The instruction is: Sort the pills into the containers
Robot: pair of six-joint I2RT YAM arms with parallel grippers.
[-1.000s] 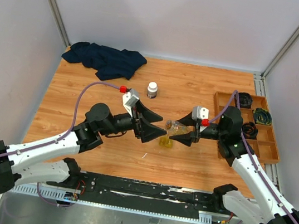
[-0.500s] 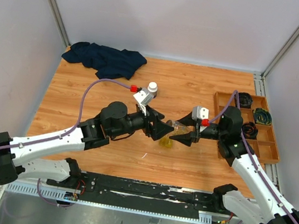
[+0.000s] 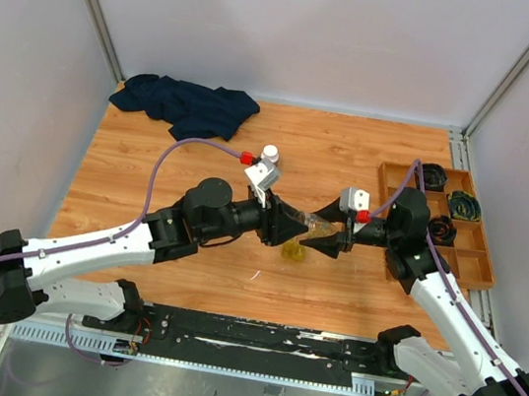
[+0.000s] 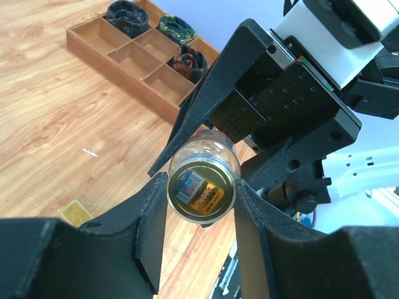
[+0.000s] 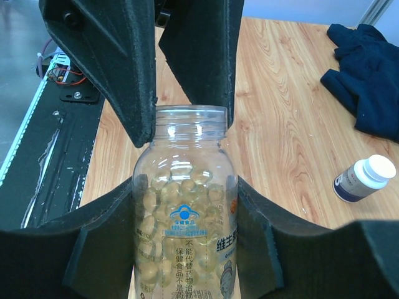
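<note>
Clear vial (image 3: 315, 226) of yellowish capsules, uncapped, lies level above the middle of the wooden worktop (image 3: 351, 151); the right claw (image 5: 187, 193) pinches its body and the fingers of the left claw (image 4: 198, 187) press against either side of its open mouth. Translucent yellow case (image 3: 293, 252) rests flat on the worktop just near of the vial's mouth. White-capped bottle (image 5: 365, 177) stands just beyond the left claw, compartment tray (image 3: 469, 261) sits at the right edge, and dark cloth (image 3: 188, 107) lies at the far left.
</note>
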